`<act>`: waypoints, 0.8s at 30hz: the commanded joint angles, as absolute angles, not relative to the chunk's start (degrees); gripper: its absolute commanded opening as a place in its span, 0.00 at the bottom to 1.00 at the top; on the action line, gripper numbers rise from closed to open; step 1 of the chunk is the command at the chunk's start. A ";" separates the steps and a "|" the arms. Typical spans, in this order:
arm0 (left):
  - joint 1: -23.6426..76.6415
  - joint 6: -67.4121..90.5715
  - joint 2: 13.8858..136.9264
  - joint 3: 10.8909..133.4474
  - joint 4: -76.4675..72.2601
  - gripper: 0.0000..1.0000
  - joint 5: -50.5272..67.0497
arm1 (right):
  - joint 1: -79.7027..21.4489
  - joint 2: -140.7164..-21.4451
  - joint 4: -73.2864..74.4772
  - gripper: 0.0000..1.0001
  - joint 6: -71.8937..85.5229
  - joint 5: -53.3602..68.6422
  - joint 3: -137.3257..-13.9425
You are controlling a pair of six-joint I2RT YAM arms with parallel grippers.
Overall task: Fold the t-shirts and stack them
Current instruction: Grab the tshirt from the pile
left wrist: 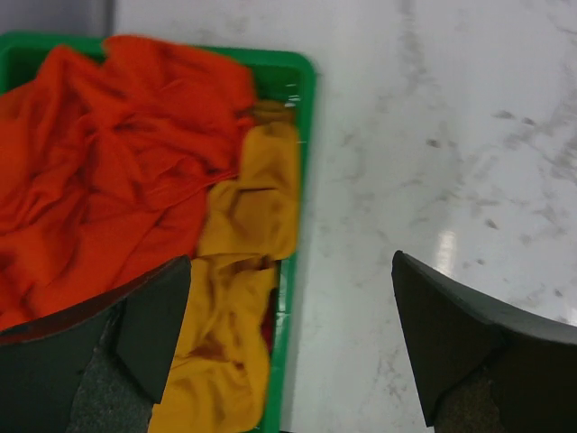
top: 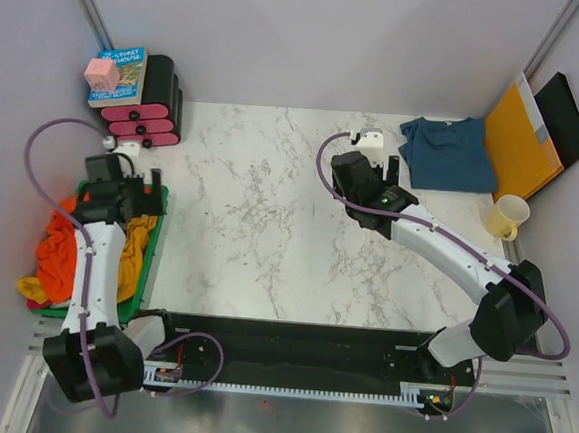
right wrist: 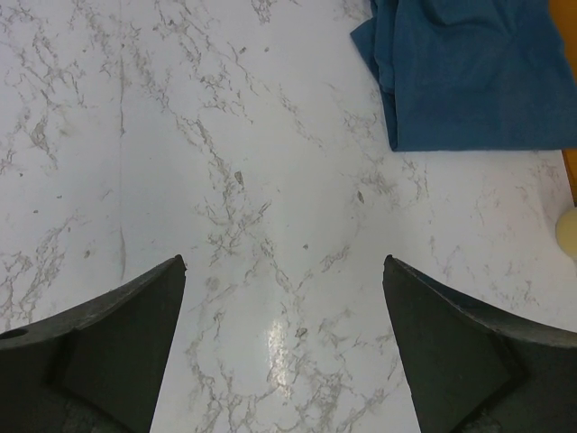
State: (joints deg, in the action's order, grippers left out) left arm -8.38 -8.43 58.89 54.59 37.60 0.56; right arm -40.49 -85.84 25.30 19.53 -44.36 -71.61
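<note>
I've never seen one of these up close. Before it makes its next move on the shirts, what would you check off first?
1. Left jaws open, holding nothing: ok.
2. Right jaws open, holding nothing: ok.
3. Orange-red t-shirt in the green bin, by the left jaws: ok.
4. That shirt free of the mustard-yellow garment: cannot tell, they lie bunched together.
5. Teal-blue t-shirt lying folded at the table's far right: ok.
6. Bare marble mid-table for folding: ok.
</note>
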 commanded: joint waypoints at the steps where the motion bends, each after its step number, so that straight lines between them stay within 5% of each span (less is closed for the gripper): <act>1: -25.89 -9.66 61.61 58.80 38.49 0.98 1.30 | -40.43 -84.02 25.40 0.98 18.02 -46.85 -71.19; 11: -41.64 -13.71 57.30 56.43 41.31 0.88 4.74 | -40.34 -87.18 25.49 0.98 16.26 -45.09 -74.09; 21: -49.66 -12.22 71.18 57.39 32.87 0.44 9.22 | -40.26 -87.80 24.70 0.98 15.47 -43.42 -73.39; 24: -49.57 -11.43 72.42 59.15 30.86 0.44 12.30 | -40.34 -87.63 24.70 0.98 15.91 -43.15 -73.30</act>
